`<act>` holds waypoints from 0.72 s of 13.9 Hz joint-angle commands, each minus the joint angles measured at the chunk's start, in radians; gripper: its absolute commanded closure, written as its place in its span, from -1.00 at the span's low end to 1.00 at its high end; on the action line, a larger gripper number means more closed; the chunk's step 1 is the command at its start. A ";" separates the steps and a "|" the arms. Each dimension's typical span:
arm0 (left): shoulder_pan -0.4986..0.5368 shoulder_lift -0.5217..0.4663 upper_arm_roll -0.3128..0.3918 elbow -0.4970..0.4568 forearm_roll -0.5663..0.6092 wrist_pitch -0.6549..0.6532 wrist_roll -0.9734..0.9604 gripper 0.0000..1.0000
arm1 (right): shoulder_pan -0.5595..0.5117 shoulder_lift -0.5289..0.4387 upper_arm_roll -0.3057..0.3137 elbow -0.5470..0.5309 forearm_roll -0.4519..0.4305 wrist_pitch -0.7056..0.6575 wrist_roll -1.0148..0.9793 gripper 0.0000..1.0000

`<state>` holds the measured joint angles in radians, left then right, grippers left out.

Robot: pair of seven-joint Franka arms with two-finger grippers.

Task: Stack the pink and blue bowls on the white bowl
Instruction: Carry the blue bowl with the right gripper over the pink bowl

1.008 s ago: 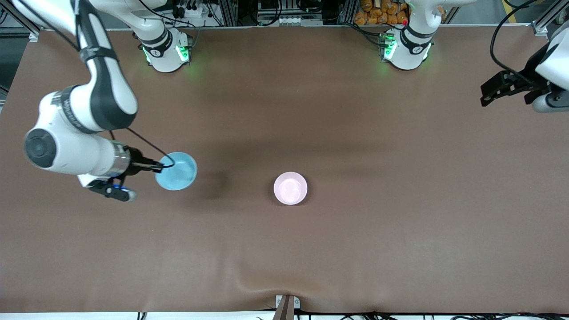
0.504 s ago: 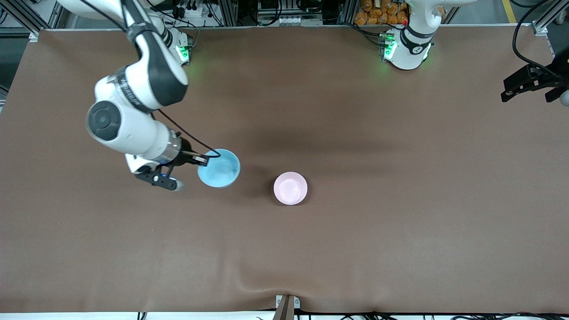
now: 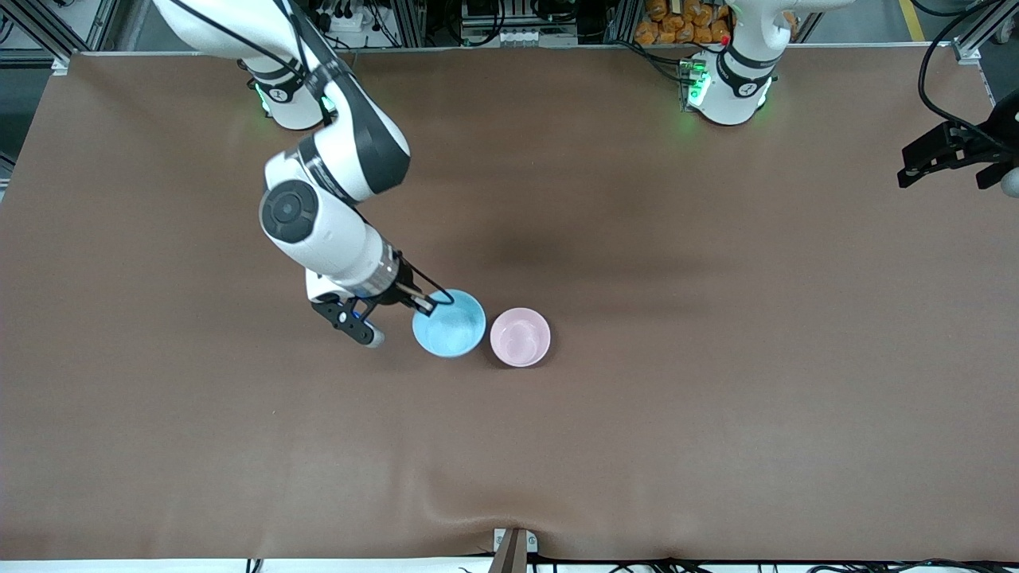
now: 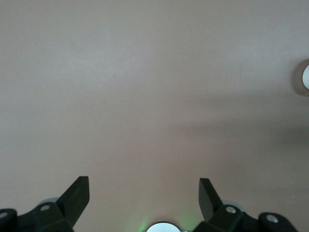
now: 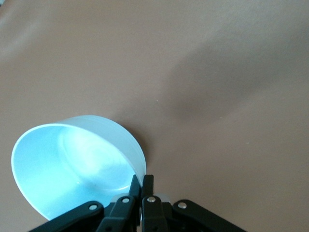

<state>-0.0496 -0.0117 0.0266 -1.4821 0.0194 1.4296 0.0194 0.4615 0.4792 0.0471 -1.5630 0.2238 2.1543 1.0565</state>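
Item: blue bowl (image 3: 450,323), rim clamped in my right hand (image 3: 423,303), carried above the surface (image 3: 716,398). Pink bowl (image 3: 520,337) rests just beside it, past my fingertips. Left hand (image 4: 144,193): fingers apart, empty, waiting over the surface's edge.

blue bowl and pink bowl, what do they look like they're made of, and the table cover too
Blue bowl: probably thin plastic, smooth with a slight sheen; in the right wrist view its wall glows as light passes through, pinched at the rim by the right gripper.
Pink bowl: likely the same plastic, with soft highlights inside.
Table cover: matte brown sheet, perhaps vinyl or fabric; it ripples at the edge nearest the front camera.
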 commanded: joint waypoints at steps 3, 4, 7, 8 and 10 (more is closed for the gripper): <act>-0.006 -0.004 0.010 -0.006 -0.018 0.011 0.005 -1.00 | 0.045 0.194 -0.006 0.195 0.165 -0.007 0.129 1.00; -0.006 -0.004 0.010 -0.006 -0.022 0.011 0.005 -1.00 | 0.061 0.217 -0.006 0.199 0.176 0.027 0.131 1.00; -0.003 -0.004 0.010 -0.007 -0.024 0.011 0.007 -1.00 | 0.115 0.259 -0.006 0.198 0.181 0.101 0.186 1.00; -0.003 -0.004 0.009 -0.007 -0.023 0.009 0.004 -1.00 | 0.132 0.260 -0.006 0.196 0.178 0.102 0.195 1.00; -0.004 -0.004 0.004 -0.006 -0.022 0.008 -0.012 -1.00 | 0.138 0.268 -0.006 0.195 0.180 0.102 0.197 1.00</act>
<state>-0.0498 -0.0110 0.0281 -1.4864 0.0136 1.4305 0.0182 0.5912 0.7312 0.0501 -1.4032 0.3788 2.2659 1.2380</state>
